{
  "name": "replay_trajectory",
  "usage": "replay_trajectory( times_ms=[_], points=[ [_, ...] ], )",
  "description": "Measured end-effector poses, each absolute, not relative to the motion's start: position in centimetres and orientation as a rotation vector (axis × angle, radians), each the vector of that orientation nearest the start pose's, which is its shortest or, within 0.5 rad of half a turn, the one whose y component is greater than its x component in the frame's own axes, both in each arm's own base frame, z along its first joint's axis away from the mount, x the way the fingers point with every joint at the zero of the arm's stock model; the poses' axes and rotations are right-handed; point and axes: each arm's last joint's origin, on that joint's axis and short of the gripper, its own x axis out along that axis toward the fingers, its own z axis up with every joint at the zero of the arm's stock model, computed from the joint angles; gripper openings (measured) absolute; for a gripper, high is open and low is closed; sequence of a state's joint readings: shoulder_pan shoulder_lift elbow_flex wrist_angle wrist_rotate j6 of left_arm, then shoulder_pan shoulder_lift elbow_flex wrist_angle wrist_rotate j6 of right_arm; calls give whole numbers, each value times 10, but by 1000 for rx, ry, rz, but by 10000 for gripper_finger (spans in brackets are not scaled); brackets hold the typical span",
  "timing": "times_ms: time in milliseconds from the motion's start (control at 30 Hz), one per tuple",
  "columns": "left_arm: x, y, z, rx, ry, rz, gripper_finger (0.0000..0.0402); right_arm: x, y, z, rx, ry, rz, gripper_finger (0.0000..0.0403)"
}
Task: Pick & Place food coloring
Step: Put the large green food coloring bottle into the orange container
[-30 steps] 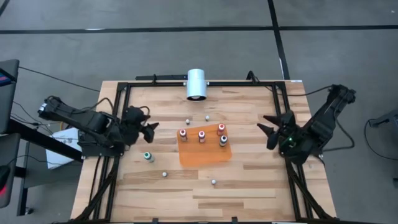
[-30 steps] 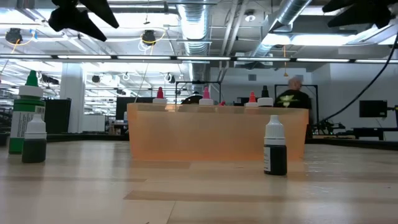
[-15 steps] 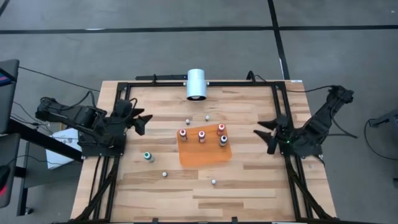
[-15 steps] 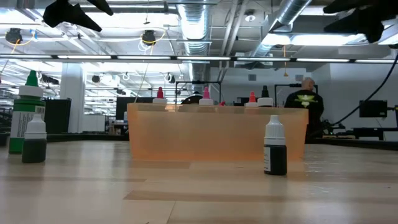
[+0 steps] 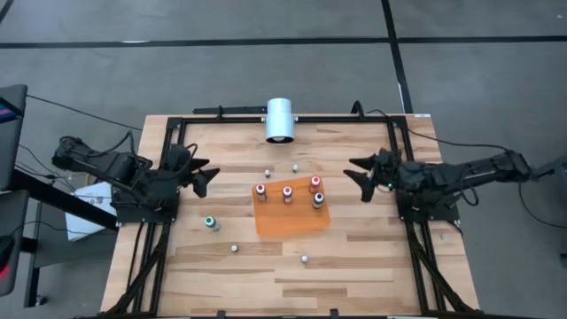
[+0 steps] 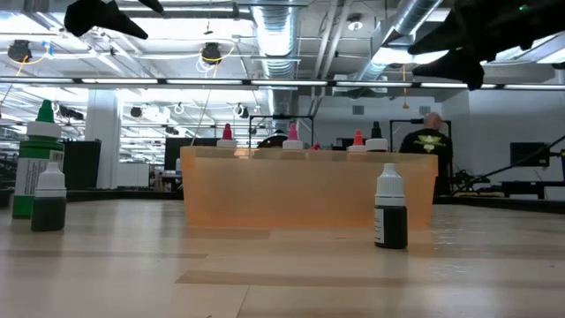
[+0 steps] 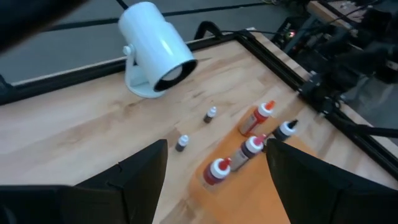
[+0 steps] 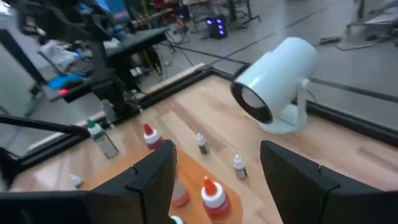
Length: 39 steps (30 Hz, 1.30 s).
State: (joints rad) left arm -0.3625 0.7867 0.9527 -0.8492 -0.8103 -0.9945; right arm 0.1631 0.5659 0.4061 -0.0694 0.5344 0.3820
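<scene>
Pale, small squeeze bottles make up the food coloring set. Four stand upright in the high-sided orange tray [image 5: 292, 217] at mid-counter: two red-topped bottles [image 5: 260, 190] and [image 5: 288, 192] in a row, a third red-topped bottle [image 5: 315, 182] at the tray's far right corner, and a dark-bodied bottle with a white cap [image 5: 318, 198] just beside it.

Loose on the wooden counter [image 5: 354, 257]:
- green-topped bottle [image 5: 211, 221], upright, left of the tray and near the left arm's side; in the low view it shows as a tall green bottle [image 6: 35, 159] with a smaller white-capped dark bottle [image 6: 48, 199] in front of it.
- two tiny white-capped bottles [image 5: 267, 170] and [image 5: 295, 167] between the tray and the white cylinder [image 5: 281, 120].
- two more tiny bottles [image 5: 235, 249] and [image 5: 304, 259] on the near side of the tray, apart from each other.

Left hand [image 5: 205, 175]: fingers spread apart, holding nothing, raised over the counter's left edge, well apart from every bottle.

Right hand [image 5: 359, 175]: fingers spread apart, holding nothing, raised to the right of the tray, pointing toward it, touching no bottle.

A person [image 6: 431, 141] stands in the room beyond the counter.
</scene>
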Motion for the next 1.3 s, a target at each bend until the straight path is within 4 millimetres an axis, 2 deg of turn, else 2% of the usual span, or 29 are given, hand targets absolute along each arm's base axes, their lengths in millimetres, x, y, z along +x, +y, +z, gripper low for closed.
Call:
replay_trajectory(
  times_ms=[167,467,567,667,800,967,1200,1300],
  points=[
    [131,-33,335,-570,300,625,265,123,4,250,289,77,-370,221],
    [130,-41,335,-549,308,575,265,98,9,225,342,-44,-285,221],
    [141,-49,337,-502,297,525,265,92,10,220,360,-85,-277,221],
    [158,-62,337,-477,341,384,265,87,10,218,370,-113,-266,221],
    [170,-75,320,-637,550,264,265,83,10,217,374,-122,-256,221],
    [170,-86,296,-833,767,391,265,82,10,217,372,-117,-256,221],
    [157,-96,286,-1097,816,599,265,83,10,211,387,-67,-264,221],
    [149,-97,282,-1151,880,676,265,83,10,210,393,-59,-266,221]
  ],
)
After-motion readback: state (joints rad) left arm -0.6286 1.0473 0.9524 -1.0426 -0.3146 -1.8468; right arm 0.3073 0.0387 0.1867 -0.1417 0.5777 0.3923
